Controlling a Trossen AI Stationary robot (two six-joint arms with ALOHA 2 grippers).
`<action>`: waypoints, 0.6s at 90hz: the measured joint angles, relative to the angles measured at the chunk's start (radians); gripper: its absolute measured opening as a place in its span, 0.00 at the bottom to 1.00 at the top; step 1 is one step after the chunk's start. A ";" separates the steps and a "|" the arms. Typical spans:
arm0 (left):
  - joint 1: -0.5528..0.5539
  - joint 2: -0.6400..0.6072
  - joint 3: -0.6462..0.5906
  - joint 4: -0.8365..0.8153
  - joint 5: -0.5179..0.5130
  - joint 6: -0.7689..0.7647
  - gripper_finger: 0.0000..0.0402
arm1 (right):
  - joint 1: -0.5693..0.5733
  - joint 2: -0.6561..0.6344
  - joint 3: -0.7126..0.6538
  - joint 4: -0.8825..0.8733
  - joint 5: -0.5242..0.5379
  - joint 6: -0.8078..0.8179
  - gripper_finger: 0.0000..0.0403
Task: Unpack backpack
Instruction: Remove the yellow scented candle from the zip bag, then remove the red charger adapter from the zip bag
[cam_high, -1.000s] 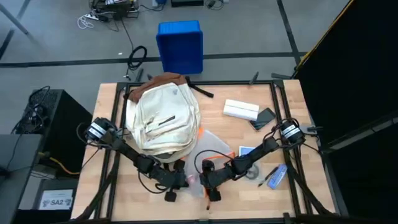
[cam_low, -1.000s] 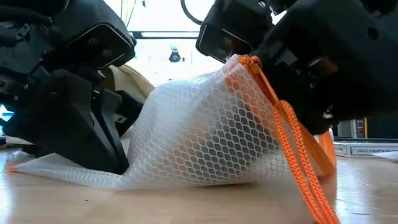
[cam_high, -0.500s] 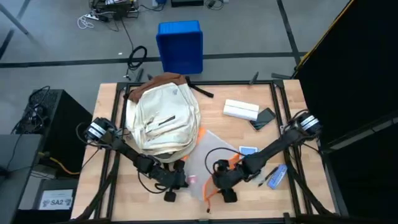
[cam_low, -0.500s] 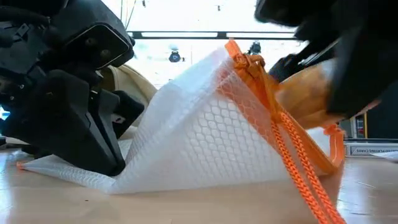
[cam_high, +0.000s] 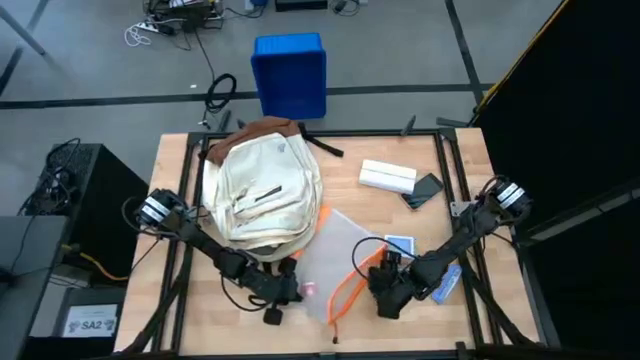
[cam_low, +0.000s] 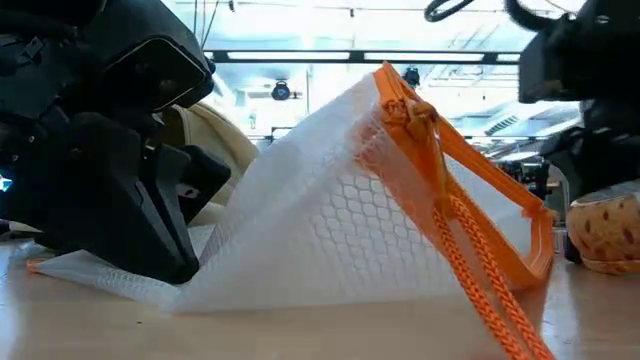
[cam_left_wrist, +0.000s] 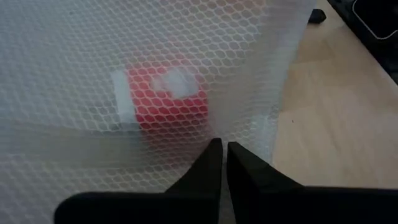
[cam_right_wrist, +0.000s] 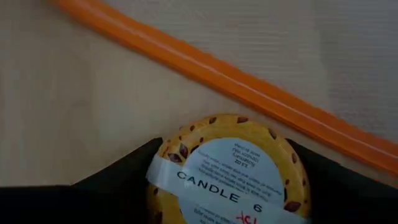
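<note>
While left gripper (cam_left_wrist: 219, 163) pinches pouch (cam_low: 330, 230), right gripper (cam_right_wrist: 231, 186) apparently holds candle (cam_right_wrist: 231, 168).

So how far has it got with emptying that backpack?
Partway, it seems. A white box, a dark phone-like item and a mesh pouch already lie on the table beside the backpack. Right now the left pincer pinches the pouch's edge while the right pincer holds a round candle. A red item is still inside the pouch. The backpack's inside isn't visible.
</note>
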 joint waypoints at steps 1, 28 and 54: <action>0.000 0.000 0.000 0.001 0.000 0.000 0.00 | 0.001 0.000 -0.002 0.000 0.003 0.008 0.66; 0.001 0.001 0.000 0.015 0.024 0.000 0.00 | -0.005 -0.028 0.033 -0.048 -0.061 0.016 0.85; 0.001 -0.045 -0.002 -0.019 0.032 0.005 0.00 | -0.006 -0.101 0.059 0.032 -0.006 -0.008 0.85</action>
